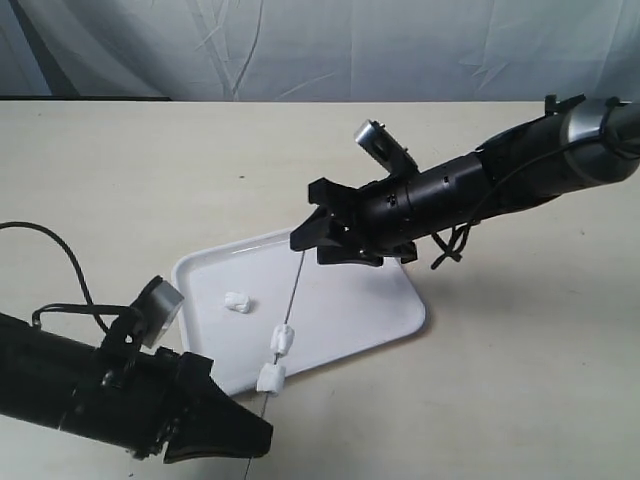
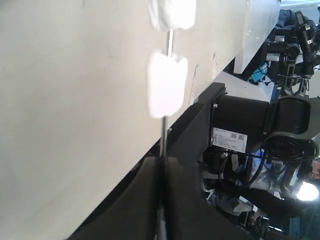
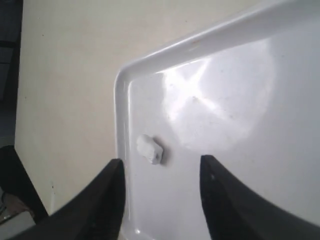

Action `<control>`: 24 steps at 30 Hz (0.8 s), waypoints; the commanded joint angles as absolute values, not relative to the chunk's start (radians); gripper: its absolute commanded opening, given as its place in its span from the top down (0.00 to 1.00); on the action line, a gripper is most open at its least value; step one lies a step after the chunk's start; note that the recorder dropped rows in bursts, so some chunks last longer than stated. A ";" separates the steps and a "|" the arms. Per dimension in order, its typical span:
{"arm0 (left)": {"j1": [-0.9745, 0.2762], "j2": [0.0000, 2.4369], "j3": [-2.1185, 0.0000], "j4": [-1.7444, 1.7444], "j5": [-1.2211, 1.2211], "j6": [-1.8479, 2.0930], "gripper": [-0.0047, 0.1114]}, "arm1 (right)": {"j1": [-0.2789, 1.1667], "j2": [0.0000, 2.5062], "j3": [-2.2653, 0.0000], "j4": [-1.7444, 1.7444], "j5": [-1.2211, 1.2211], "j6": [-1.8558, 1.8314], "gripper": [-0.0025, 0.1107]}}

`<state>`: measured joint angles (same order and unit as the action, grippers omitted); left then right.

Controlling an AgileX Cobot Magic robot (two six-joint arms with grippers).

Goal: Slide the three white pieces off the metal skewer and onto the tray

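Note:
The metal skewer (image 1: 293, 292) slants up over the tray (image 1: 360, 300). My left gripper (image 1: 258, 432) is shut on its lower end, off the tray's near edge. Two white pieces (image 1: 284, 338) (image 1: 271, 379) are threaded low on the rod. In the left wrist view they (image 2: 167, 82) (image 2: 172, 12) sit on the skewer (image 2: 164, 135) just beyond the left gripper (image 2: 161, 165). A third white piece (image 1: 237, 301) lies loose on the tray. My right gripper (image 1: 305, 222) hangs open by the skewer's upper tip. The right wrist view shows the right gripper (image 3: 162, 165) empty above that loose piece (image 3: 149, 149).
The tray rim (image 3: 117, 100) lies on a bare beige tabletop (image 1: 520, 380). A grey cloth backdrop (image 1: 320, 45) runs along the table's far edge. A black cable (image 1: 60, 250) loops behind the left arm.

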<state>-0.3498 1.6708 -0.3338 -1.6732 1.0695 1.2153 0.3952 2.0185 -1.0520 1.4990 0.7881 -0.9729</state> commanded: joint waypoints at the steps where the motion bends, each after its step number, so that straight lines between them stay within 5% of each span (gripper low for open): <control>1: -0.341 1.663 -0.346 -1.744 1.034 1.208 0.96 | 0.324 1.976 -1.043 1.409 0.855 -0.967 0.57; 10: -0.341 1.663 -0.348 -1.744 1.011 1.212 0.96 | 0.242 1.943 -1.041 1.322 0.956 -0.897 0.57; 24: -0.341 1.663 -0.374 -1.744 0.987 1.214 0.96 | 0.385 1.943 -0.931 1.517 1.037 -1.007 0.57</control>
<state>-0.3417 1.6690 -0.3689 -1.7372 0.9849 1.2108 0.3628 1.9493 -0.9363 1.4524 1.0183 -0.9725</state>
